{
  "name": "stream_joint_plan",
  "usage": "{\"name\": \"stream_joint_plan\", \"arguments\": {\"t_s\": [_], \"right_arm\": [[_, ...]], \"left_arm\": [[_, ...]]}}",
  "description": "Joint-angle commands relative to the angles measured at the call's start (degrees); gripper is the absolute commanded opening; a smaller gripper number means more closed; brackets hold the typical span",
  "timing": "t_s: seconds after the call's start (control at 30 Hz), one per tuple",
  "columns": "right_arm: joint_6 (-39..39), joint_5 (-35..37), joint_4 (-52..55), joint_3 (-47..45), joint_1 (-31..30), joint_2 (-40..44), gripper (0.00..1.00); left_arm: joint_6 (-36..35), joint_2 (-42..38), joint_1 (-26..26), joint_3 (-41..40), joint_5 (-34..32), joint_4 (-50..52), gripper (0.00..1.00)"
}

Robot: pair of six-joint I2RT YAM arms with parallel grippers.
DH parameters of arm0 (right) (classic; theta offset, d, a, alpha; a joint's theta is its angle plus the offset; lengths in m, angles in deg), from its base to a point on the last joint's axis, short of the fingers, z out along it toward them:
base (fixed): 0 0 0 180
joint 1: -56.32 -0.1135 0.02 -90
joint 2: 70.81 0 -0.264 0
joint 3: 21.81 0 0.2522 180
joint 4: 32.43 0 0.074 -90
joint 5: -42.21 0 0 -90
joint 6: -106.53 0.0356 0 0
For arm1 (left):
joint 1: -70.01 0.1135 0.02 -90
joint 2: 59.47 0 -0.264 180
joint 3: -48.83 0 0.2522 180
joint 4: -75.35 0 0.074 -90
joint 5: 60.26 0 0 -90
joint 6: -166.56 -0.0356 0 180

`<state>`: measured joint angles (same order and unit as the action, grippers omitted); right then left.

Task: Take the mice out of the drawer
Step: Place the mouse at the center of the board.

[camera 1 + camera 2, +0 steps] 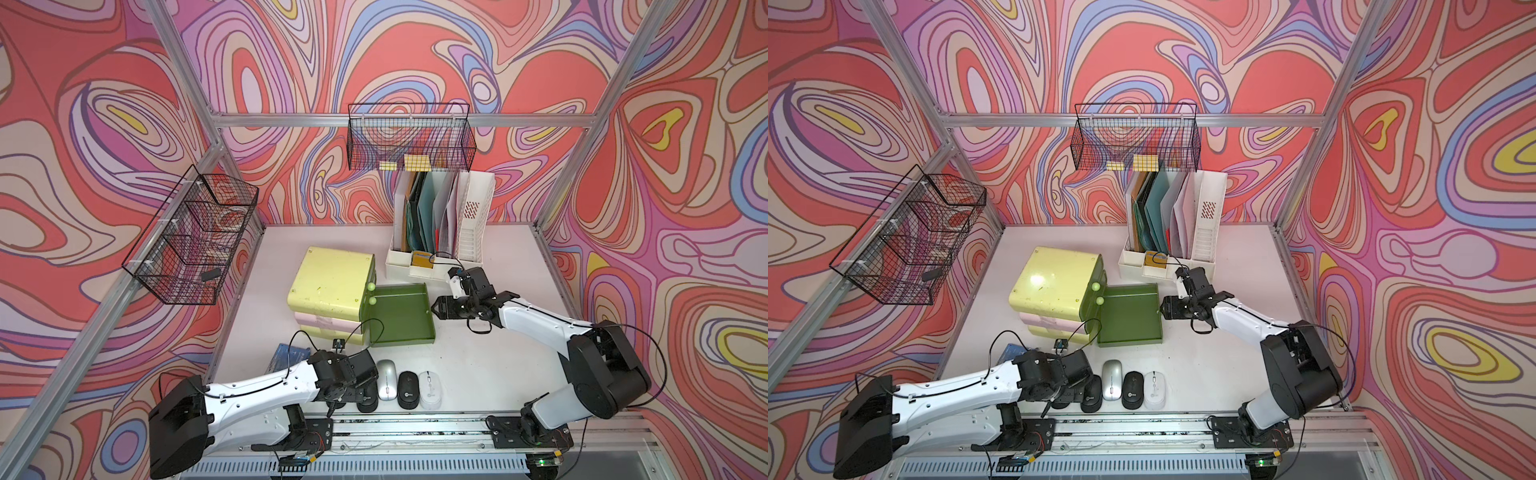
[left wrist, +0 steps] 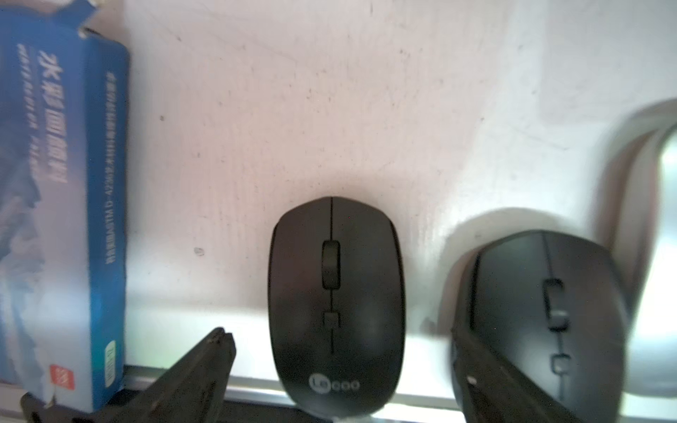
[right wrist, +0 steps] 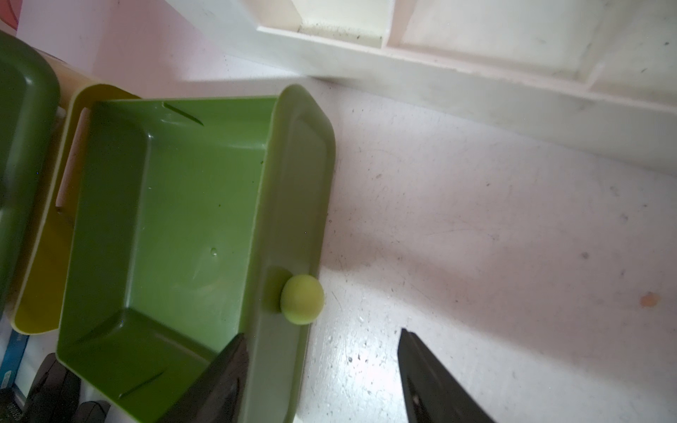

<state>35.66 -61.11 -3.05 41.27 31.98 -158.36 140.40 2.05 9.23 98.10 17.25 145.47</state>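
Note:
The green drawer (image 1: 401, 318) is pulled out of the yellow cabinet (image 1: 328, 282) and holds nothing. The mice lie in a row by the table's front edge: silver (image 1: 386, 384), black (image 1: 408, 390), white (image 1: 430, 389), and a black one (image 1: 368, 401) half under my left wrist. My left gripper (image 2: 337, 331) is open, its fingers either side of another black mouse (image 2: 335, 304) without touching it. A second black mouse (image 2: 549, 318) lies beside it. My right gripper (image 3: 322, 366) is open astride the drawer's front wall, near its pale knob (image 3: 302, 299).
A blue carton (image 2: 62, 219) lies left of the mice. A white file organizer (image 1: 440, 232) stands behind the drawer. Wire baskets hang on the back wall (image 1: 409, 139) and the left wall (image 1: 195, 237). An aluminium rail (image 1: 415, 428) runs along the table's front edge.

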Motion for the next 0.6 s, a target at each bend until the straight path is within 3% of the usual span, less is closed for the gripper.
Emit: {"name": "stream_joint_plan", "arguments": {"t_s": [0.0,0.13,0.27,0.43,0.57], "right_arm": [[-0.26,-0.3,-1.11,-0.98,0.17,0.16,0.69],[-0.08,-0.01,-1.55,-1.24,0.17,-0.07,0.69],[0.02,0.41,-1.88,-1.33,0.17,-0.42,0.69],[0.16,-1.05,-2.26,-1.18,0.17,-1.11,0.69],[0.09,-1.34,-1.75,-1.27,0.21,-0.37,0.69]], "left_arm": [[-1.66,-2.74,-0.33,11.8,-3.1,12.96,1.0],[-7.46,-0.42,-0.39,31.47,-2.56,27.87,1.0],[-11.25,2.74,0.73,48.24,-12.67,40.54,1.0],[-22.65,6.28,16.11,61.21,-17.04,41.0,1.0],[-32.86,8.04,31.16,64.3,-11.01,32.06,1.0]]}}
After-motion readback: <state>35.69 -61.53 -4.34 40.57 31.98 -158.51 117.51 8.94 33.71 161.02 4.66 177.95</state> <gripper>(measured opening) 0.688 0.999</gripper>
